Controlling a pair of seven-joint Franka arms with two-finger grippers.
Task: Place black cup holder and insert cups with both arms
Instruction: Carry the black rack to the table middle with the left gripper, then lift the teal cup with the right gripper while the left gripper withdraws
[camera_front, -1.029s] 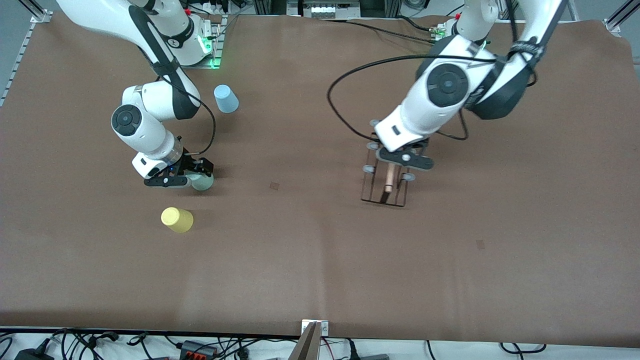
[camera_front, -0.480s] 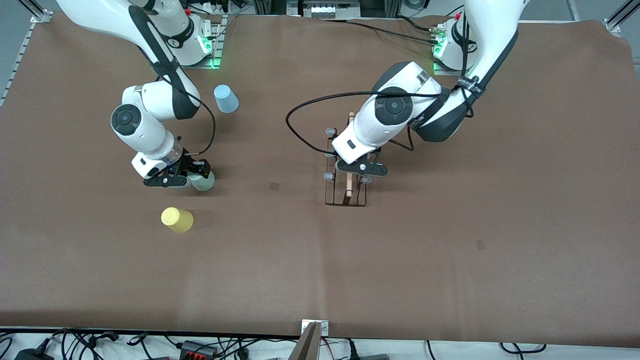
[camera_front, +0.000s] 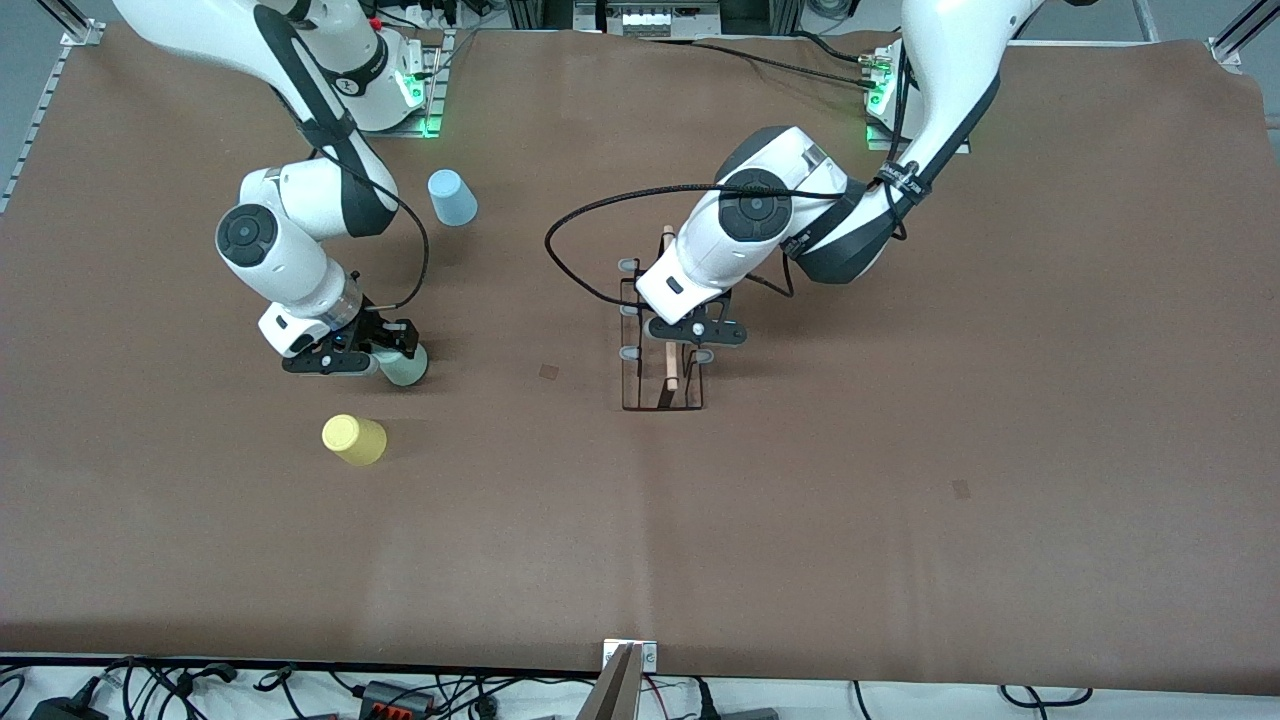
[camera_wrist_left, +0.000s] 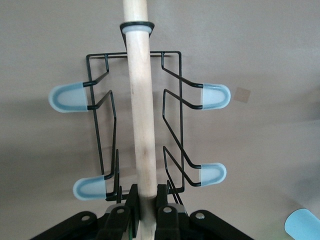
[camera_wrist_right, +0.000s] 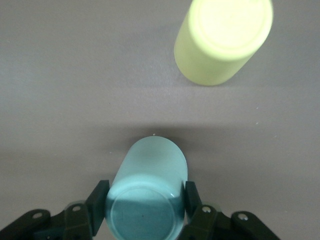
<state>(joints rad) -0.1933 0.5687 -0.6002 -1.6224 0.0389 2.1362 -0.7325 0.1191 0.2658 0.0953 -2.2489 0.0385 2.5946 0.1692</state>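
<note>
The black cup holder (camera_front: 660, 350) is gripped by its wooden handle (camera_wrist_left: 141, 115) in the left gripper (camera_front: 690, 330) at mid-table, not yet released. The mint cup (camera_front: 405, 367) is clamped by the right gripper (camera_front: 385, 352); the yellow cup (camera_front: 354, 439) and blue cup (camera_front: 452, 197) remain uninserted.

A high front camera looks down over the whole brown counter (camera_front: 640, 520). Each wrist camera looks closely down past its own fingers; both close patches appear in the front view.

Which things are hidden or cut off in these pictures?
- Front view: the right gripper covers part of the mint cup.
- Front view: the left gripper and arm hide part of the holder, so not all pegs show.
- Left wrist view: the blue cup is cut by the edge.
</note>
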